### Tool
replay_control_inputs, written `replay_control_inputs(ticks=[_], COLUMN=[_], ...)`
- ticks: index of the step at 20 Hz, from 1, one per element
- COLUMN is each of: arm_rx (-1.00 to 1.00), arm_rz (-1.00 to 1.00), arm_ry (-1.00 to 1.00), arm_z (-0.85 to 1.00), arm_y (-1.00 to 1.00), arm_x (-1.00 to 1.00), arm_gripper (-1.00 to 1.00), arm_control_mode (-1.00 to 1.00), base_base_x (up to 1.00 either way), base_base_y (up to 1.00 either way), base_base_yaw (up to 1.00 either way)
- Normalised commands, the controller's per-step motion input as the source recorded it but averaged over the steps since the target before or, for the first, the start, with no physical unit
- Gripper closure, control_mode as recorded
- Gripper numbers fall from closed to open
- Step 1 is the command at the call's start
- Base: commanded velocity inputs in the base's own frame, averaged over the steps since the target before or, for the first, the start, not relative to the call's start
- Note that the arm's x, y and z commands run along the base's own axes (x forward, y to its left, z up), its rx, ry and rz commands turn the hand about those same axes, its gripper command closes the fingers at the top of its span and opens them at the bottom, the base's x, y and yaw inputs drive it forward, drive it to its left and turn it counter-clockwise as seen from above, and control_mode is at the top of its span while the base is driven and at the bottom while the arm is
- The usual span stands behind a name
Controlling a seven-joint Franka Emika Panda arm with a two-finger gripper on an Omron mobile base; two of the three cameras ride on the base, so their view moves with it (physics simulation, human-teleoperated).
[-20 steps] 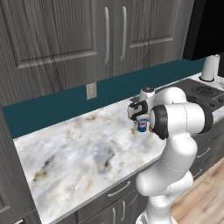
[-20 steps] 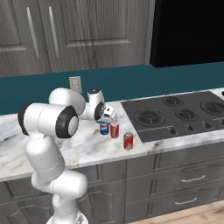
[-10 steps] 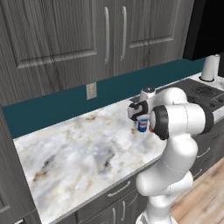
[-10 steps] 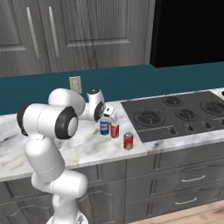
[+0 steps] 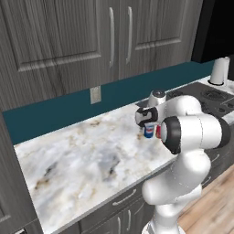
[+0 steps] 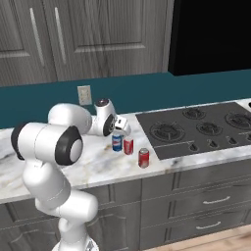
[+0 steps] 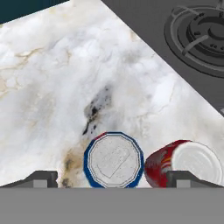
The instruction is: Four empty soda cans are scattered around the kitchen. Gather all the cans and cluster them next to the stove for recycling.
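Note:
A blue soda can [image 6: 116, 142] stands upright on the marble counter just left of the stove [image 6: 196, 128]. A red soda can [image 6: 128, 145] stands close beside it, and another red can [image 6: 143, 158] sits nearer the counter's front edge. My gripper [image 6: 117, 129] hangs right over the blue can, pointing down. In the hand view the blue can's silver top [image 7: 113, 160] lies between my spread fingertips [image 7: 41, 178] without touching them, and the red can [image 7: 183, 161] leans out to its right. The gripper [image 7: 113, 178] is open. From the left, the blue can [image 5: 149, 131] shows under the gripper [image 5: 147, 119].
The marble counter [image 5: 77, 160] stretches wide to the left of the cans. A tall white cylinder [image 5: 220, 71] stands behind the stove [image 5: 208, 97]. A wall outlet [image 6: 84, 94] sits on the teal backsplash, with dark cabinets above and drawers [image 6: 211, 201] below.
The fingers are open above the blue can, which stands on the counter. The arm has shifted a little, and the red cans have stayed where they were.

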Motion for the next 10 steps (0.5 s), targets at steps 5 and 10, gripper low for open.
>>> replay_control_inputs(ticks=[5, 10], arm_rx=[0.0, 0.0], arm_rz=[0.0, 0.0], arm_ry=[-0.02, 0.0], arm_z=[0.22, 0.23], arm_y=[0.0, 0.01], arm_x=[-0.34, -0.54], arm_gripper=[-1.0, -1.0], arm_control_mode=[-1.0, -1.0], base_base_x=[0.0, 0.0], base_base_y=[0.0, 0.0], base_base_yaw=[0.0, 0.0])
